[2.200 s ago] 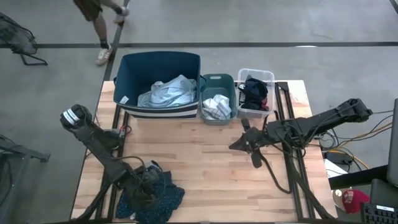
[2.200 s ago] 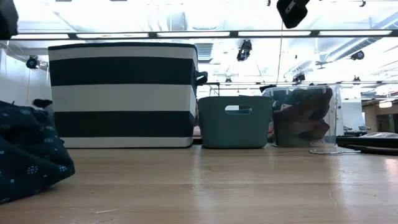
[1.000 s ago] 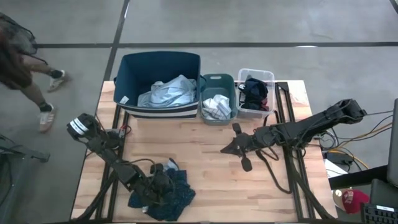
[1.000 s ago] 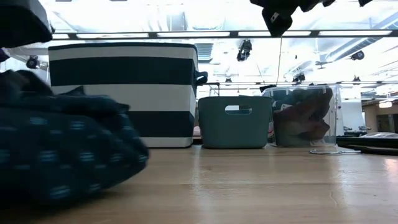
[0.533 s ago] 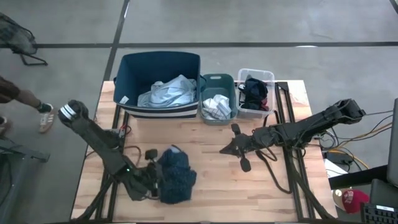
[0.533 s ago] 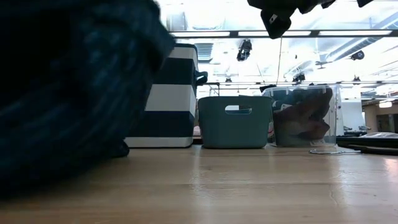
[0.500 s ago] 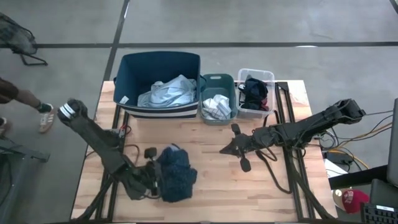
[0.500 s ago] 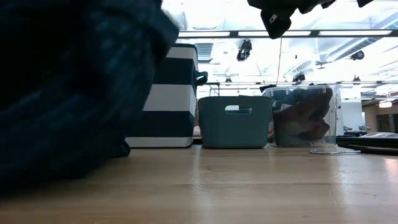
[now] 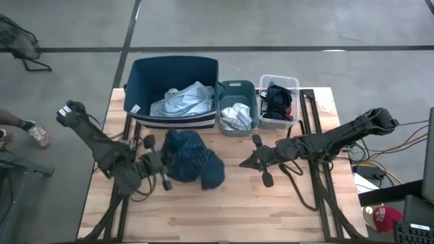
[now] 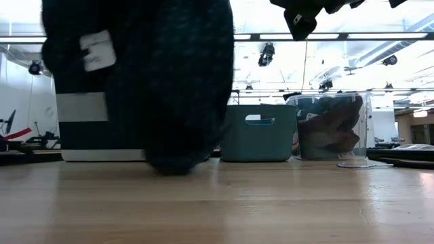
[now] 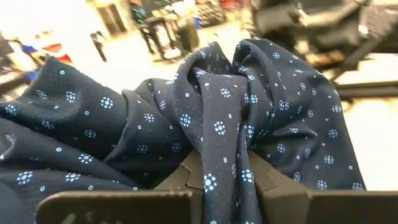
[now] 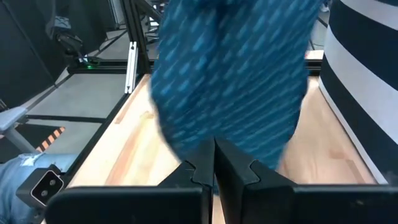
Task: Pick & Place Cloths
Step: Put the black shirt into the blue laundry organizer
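The dark teal dotted cloth [image 9: 193, 159] hangs bunched in front of the navy bin [image 9: 173, 71], with my left gripper [image 9: 163, 163] shut on it at its left side. In the low view the cloth [image 10: 156, 81] reaches down to just above the tabletop. It fills the left wrist view [image 11: 155, 124]. My right gripper [image 9: 261, 164] is shut and empty. It hovers over the table's middle right, pointing at the cloth [image 12: 233, 74]. Light blue cloths [image 9: 182, 102] lie in the navy bin. My left gripper pinches a bunched fold of the dotted cloth [image 11: 221, 155] between its two fingers [image 11: 180, 177], several layers together. The fingers come in level from the table's left side. The cloth hangs below and around them, slack and lifted off the table.
Behind the cloth stand three bins in a row at the far edge: the navy bin, a teal bin [image 9: 237, 102] with white cloth and a clear bin [image 9: 278, 102] with dark cloths. Bare wood [image 9: 230, 210] lies toward the near edge. A person's foot [image 9: 37, 135] shows on the floor left.
My left gripper has risen and swung from the near left edge toward the navy bin, carrying the dotted cloth. The cloth lay crumpled in a heap on the table. Now it hangs bunched and lifted, farther from the near edge.
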### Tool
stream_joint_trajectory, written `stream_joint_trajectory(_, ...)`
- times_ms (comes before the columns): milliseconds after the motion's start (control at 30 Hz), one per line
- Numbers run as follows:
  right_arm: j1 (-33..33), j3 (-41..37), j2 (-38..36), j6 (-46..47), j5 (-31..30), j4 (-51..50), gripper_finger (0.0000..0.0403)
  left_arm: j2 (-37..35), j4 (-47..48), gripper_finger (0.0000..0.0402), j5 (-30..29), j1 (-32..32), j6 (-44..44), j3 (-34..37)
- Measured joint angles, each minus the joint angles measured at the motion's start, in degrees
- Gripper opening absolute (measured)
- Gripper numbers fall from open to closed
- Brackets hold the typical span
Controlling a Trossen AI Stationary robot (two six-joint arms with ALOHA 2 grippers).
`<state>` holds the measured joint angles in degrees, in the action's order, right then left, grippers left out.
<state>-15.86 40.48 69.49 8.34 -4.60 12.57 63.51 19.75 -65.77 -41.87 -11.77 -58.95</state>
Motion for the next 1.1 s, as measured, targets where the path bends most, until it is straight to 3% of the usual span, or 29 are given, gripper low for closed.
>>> stream_joint_trajectory(233, 0.0, -0.23, 0.0, -0.73, -0.02, -0.02, 0.0008, -2.27, -2.51, 0.0038, -7.34, 5.42, 12.88, -7.28)
stream_joint_trajectory(500, 0.0, -0.23, 0.0, -1.33, -0.02, -0.02, 0.0008, -2.26, -15.43, 0.0038, -8.09, 14.12, 39.19, -17.98)
stream_joint_trajectory(700, 0.0, -0.27, 0.0, -1.95, -0.02, -0.02, 0.0008, -2.27, -25.26, 0.0038, -7.94, 23.19, 54.24, -22.82)
stream_joint_trajectory(1100, 0.0, -0.65, 0.0, -4.21, -0.02, -0.03, 0.0008, -2.28, -28.8, 0.0041, -2.26, 40.64, 60.07, -30.76)
